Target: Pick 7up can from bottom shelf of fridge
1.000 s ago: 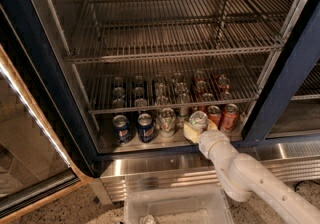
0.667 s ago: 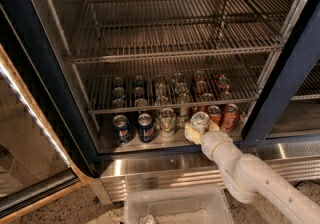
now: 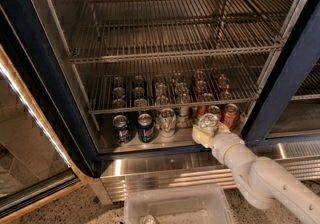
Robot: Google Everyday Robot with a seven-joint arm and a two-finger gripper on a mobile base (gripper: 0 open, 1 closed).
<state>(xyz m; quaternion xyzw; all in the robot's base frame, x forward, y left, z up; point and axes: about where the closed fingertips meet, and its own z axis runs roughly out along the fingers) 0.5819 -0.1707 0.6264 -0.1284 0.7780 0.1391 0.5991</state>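
The fridge (image 3: 287,75) stands open, with a dark blue frame and wire racks. Several cans stand in rows on its bottom shelf (image 3: 175,141), a shiny steel floor. My gripper (image 3: 209,130) is at the front right of that shelf. It is shut on a 7up can (image 3: 207,121) with a silver top and pale label, and yellowish fingers (image 3: 201,137) lie on either side of it. Another 7up can (image 3: 167,121) stands just to its left. My white arm (image 3: 260,178) reaches in from the lower right.
Two blue cans (image 3: 121,128) (image 3: 145,127) stand at the front left, orange-red cans (image 3: 231,116) at the front right. A wire rack (image 3: 165,53) hangs above. The glass door (image 3: 30,133) is open at the left. A clear plastic bin (image 3: 175,207) sits below the ribbed steel base (image 3: 165,173).
My gripper and the can in it have shifted a little to the right along the shelf's front. The other cans have not moved.
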